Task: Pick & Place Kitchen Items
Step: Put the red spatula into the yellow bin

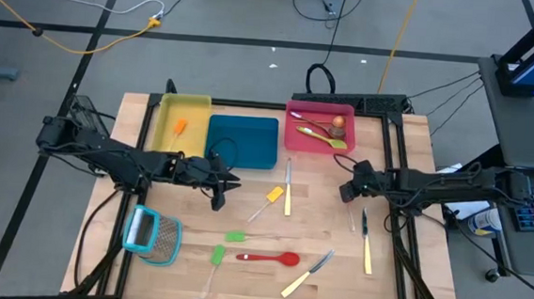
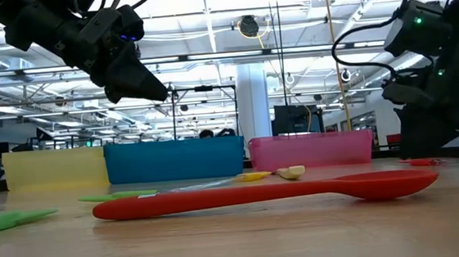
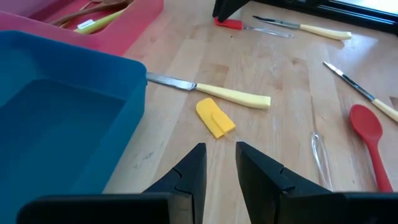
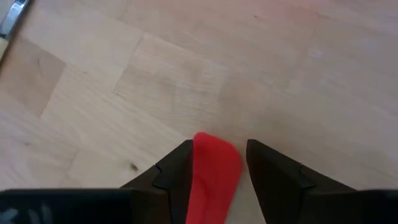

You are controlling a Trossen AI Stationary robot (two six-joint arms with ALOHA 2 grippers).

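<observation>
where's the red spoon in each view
high: red spoon near the front edge, bowl toward the right arm.
low: red spoon lying across the foreground.
left wrist: red spoon at the right edge.
right wrist: not in it.
landmark: blue tray, also in low and left wrist.

Left arm reaches in from its side, claw (image 1: 218,199) angled down over mid-surface, fingers (image 3: 189,174) a narrow gap apart, nothing between them. Right arm extends inward, claw (image 1: 347,195) low near the surface, fingers (image 4: 171,171) parted around a red blade; contact probably not made, hard to tell.
</observation>
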